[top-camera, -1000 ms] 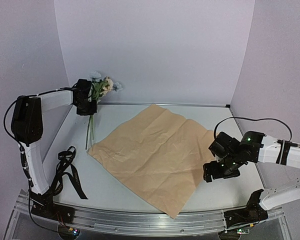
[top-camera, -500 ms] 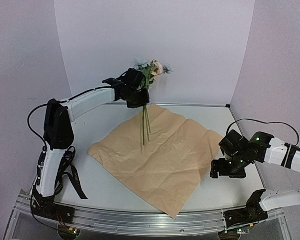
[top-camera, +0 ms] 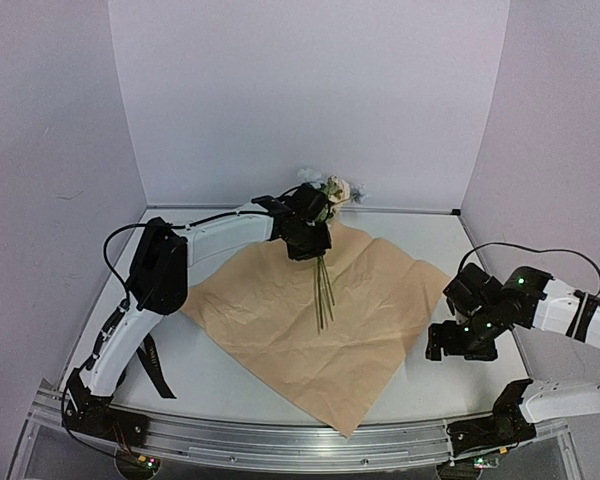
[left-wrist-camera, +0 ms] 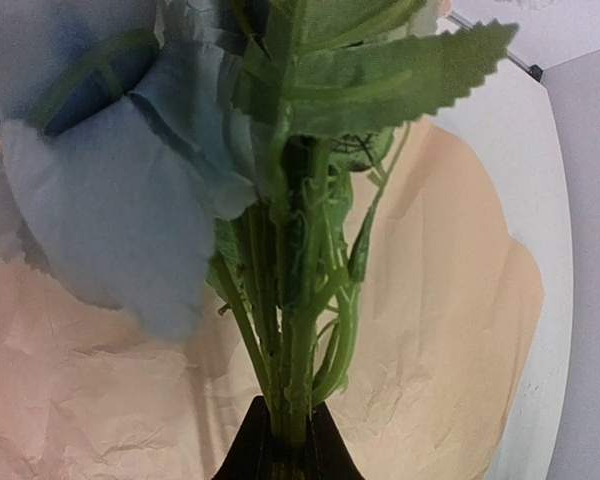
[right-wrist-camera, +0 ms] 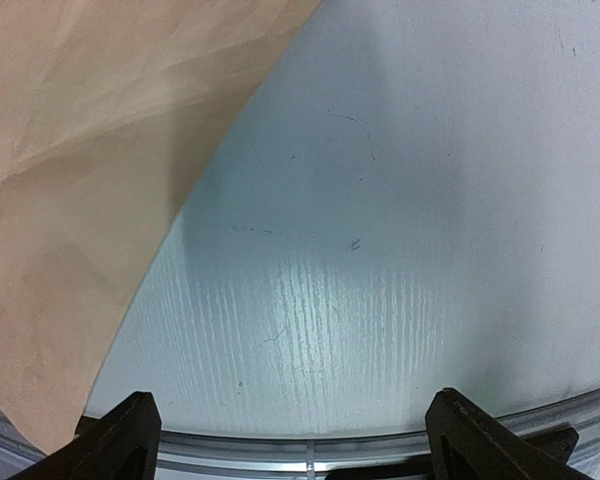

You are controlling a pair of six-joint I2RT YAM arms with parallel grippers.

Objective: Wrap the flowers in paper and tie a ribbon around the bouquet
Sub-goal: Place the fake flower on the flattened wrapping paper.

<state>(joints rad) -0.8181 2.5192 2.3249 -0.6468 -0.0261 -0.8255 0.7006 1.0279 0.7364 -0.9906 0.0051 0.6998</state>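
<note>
My left gripper (top-camera: 308,240) is shut on the green stems of the flowers (top-camera: 332,192) and holds them above the back part of the paper (top-camera: 280,300). The pale blossoms point toward the back wall and the stems hang down over the sheet. In the left wrist view the stems (left-wrist-camera: 292,330) rise from between the black fingertips, with a light-blue blossom at the upper left and the paper (left-wrist-camera: 450,330) below. The paper lies flat, tan face up. The black ribbon (top-camera: 160,372) lies at the near left, partly behind the left arm. My right gripper (top-camera: 458,345) hovers open off the paper's right corner, holding nothing.
The white table (right-wrist-camera: 400,200) under the right gripper (right-wrist-camera: 305,450) is bare, with the paper's edge (right-wrist-camera: 70,200) to its left and the metal front rail at the near edge. Lilac walls close the back and both sides.
The left arm has swung right from the back-left corner, carrying the flowers over the paper. The right gripper has drawn back a little to the right.
</note>
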